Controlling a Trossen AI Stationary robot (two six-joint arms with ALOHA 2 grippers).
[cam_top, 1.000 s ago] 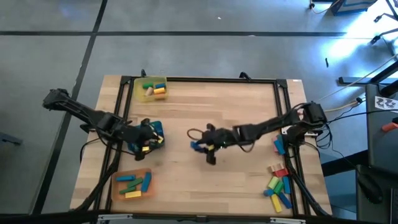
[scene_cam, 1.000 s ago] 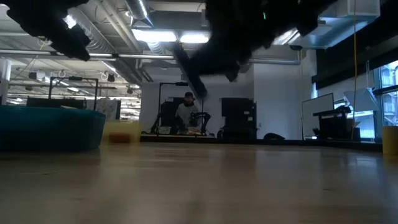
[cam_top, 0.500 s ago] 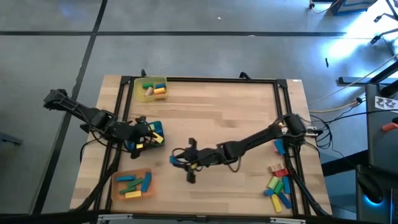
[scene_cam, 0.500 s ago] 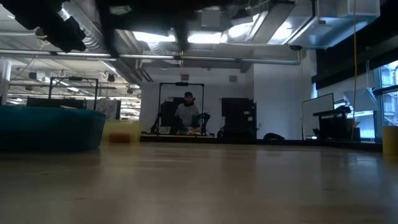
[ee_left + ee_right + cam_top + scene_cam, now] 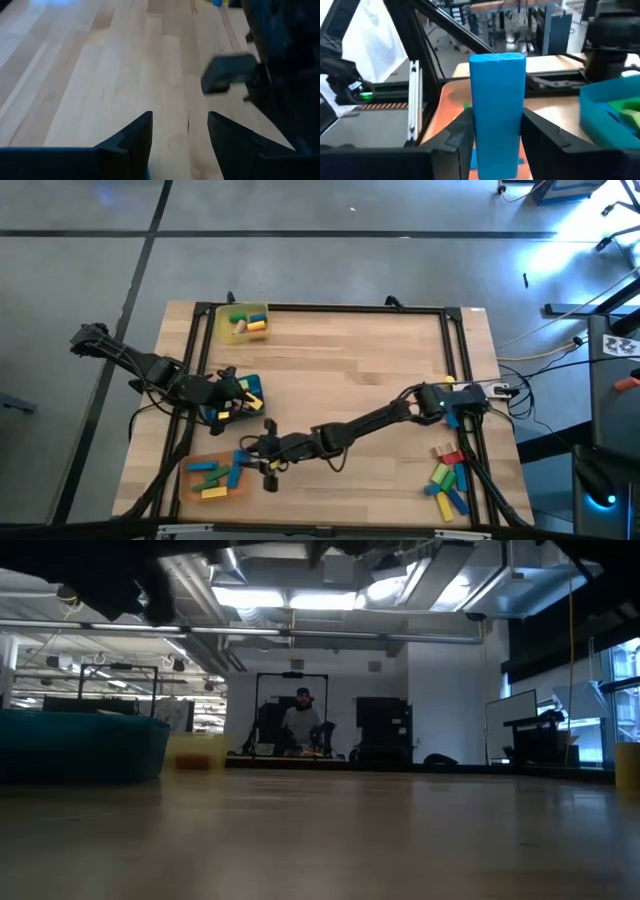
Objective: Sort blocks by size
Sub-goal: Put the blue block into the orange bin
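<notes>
High view: the right arm reaches across the wooden desk (image 5: 350, 370) toward the orange tray (image 5: 214, 476), and the right tool (image 5: 250, 457) hangs just beside that tray's edge. Right wrist view shows its two dark fingers (image 5: 455, 131) clamped on an upright blue block (image 5: 497, 112), with the orange tray (image 5: 451, 107) beyond it and the blue tray (image 5: 612, 107) off to one side.

The orange tray already holds several blocks (image 5: 212, 473) in blue, green and yellow. Farther up the desk from it, close by, sits the blue tray (image 5: 247, 388), and the left tool (image 5: 243, 402) hovers over it with its fingers (image 5: 134, 137) apart and nothing between them. Blocks show in that tray around the tool. Well beyond the blue tray, at the desk's far corner on the same side as the orange tray, stands the yellow tray (image 5: 243, 321) with a few green, yellow and pale blocks (image 5: 246, 323).

Across the desk from the orange tray, at the opposite near corner, a loose heap of unsorted blocks (image 5: 447, 477) lies on the wood in red, green, yellow and blue.

Low view: a person (image 5: 302, 721) sits in the room behind the desk.
</notes>
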